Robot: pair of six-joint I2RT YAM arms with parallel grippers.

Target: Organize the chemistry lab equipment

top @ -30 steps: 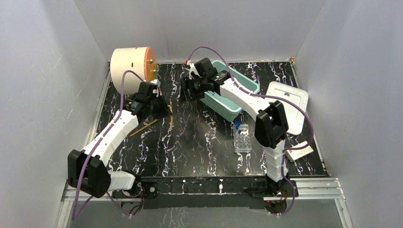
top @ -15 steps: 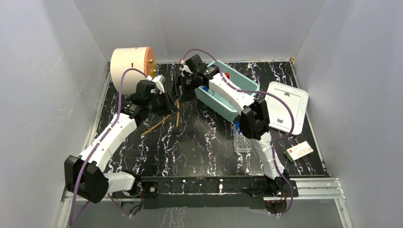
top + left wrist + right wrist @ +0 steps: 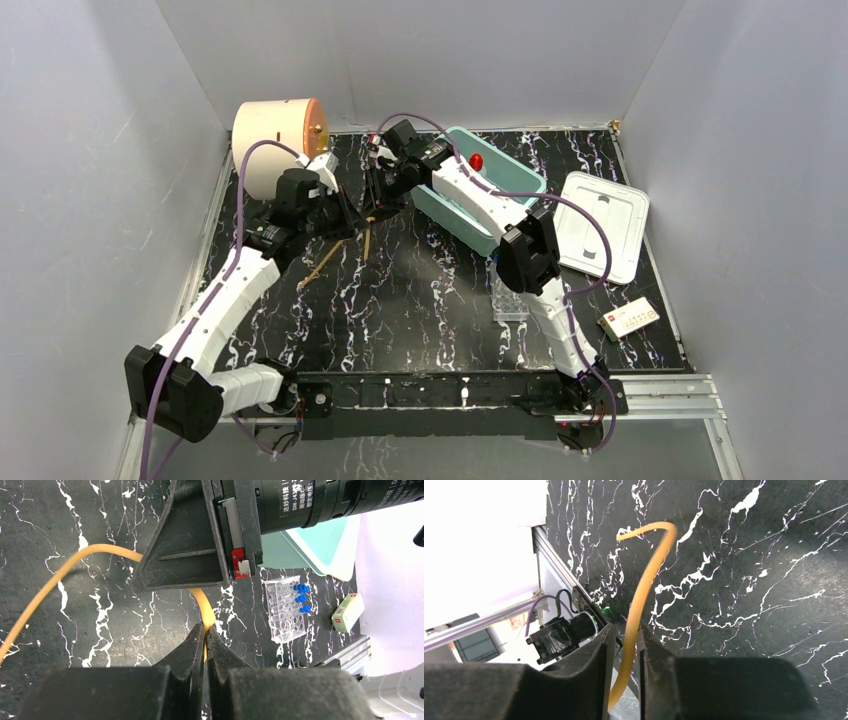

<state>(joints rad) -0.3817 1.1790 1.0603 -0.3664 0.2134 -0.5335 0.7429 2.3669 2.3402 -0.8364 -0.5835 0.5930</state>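
Yellowish tubing [image 3: 650, 570] hangs above the black table [image 3: 420, 300], strung between both claws just left of the teal bin [image 3: 450, 222], with its loose length trailing toward the left arm. The left gripper [image 3: 205, 629] is clenched on one stretch. The right gripper [image 3: 626, 630] is closing on another, close by.

Seen from above, the right arm [image 3: 470, 190] crosses the teal plastic bin [image 3: 455, 218] and hides everything inside it except a red nozzle tip [image 3: 476, 160]. On the near side of the bin, the clear plastic tube rack [image 3: 510, 305] lies half under that arm's black elbow. Left of the bin, the thin yellowish rubber tubing [image 3: 60, 572] leaves the left wrist view at its edge. It also passes behind a black triangular finger [image 3: 185, 555] and disappears between the pads of the left gripper [image 3: 205, 630]. In the right wrist view its bend is blurred. Whether the right gripper [image 3: 626, 630] presses it cannot be told.
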